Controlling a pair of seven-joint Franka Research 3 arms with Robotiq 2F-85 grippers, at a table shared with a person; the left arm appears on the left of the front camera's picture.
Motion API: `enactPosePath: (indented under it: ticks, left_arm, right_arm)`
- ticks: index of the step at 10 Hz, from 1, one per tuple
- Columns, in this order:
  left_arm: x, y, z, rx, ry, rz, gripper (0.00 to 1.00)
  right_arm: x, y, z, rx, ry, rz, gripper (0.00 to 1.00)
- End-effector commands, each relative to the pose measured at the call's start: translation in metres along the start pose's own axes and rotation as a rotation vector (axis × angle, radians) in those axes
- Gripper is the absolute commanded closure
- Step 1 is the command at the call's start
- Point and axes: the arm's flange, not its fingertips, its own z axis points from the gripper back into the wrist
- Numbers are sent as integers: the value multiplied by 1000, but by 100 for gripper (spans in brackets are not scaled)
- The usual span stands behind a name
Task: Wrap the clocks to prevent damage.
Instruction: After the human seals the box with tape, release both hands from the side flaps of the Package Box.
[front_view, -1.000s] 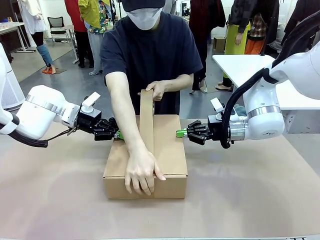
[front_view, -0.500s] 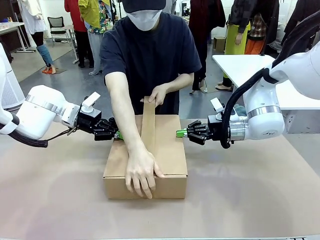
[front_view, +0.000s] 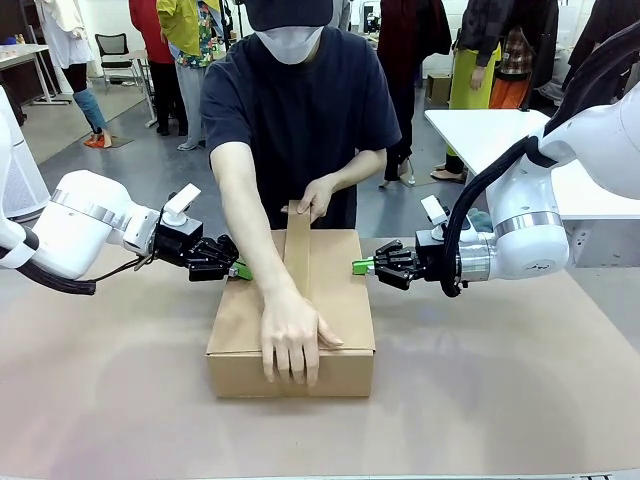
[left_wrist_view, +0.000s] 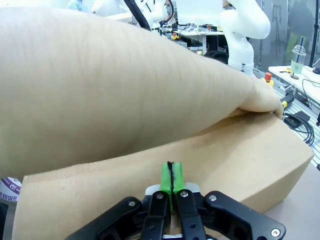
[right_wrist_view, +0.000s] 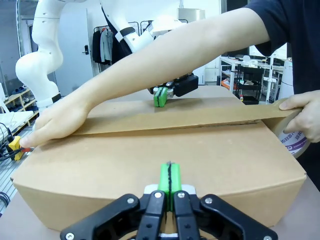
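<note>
1. Two claws are bracing the cardboard box (front_view: 291, 312) from opposite sides. The left claw (front_view: 240, 270) is pressing at the box's 9 o'clock side, and the right claw (front_view: 358, 266) is pressing at its 3 o'clock side.
2. Both claws are standing fully closed, green pads together, gripping nothing. In each wrist view the pad tips are resting on the lid, just inside its side edge, which, as a judgement, is keeping the box from sliding while it is being sealed.
3. The person is laying a strip of brown tape (front_view: 297, 250) along the lid seam, from 6 o'clock toward 12 o'clock.
4. One hand (front_view: 294, 345) is pressing the tape flat at the box's 6 o'clock edge, anchoring the stuck end.
5. The other hand (front_view: 316, 196) is holding the tape roll (right_wrist_view: 291, 136) at the 12 o'clock edge, keeping the strip taut and low.
6. The clocks are not being seen; presumably they are sitting inside the closed box, which cannot be confirmed.
7. The box is sitting at the centre of the surface (front_view: 480, 400), which is carrying a plain brown covering.
8. Behind the person, at 12 o'clock, a grey floor (front_view: 150, 160) is extending into an open room where other people are standing, and a white table (front_view: 480, 130) is standing at 2 o'clock.
</note>
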Motion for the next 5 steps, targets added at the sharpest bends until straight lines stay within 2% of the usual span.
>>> enactPosePath:
  ticks: [1, 5]
  left_arm:
    - [-1, 1, -1, 4, 5, -3, 100]
    - [-1, 1, -1, 4, 5, -3, 100]
  right_arm:
    - [-4, 3, -2, -13, 0, -4, 99]
    - [-4, 3, -2, -13, 0, -4, 99]
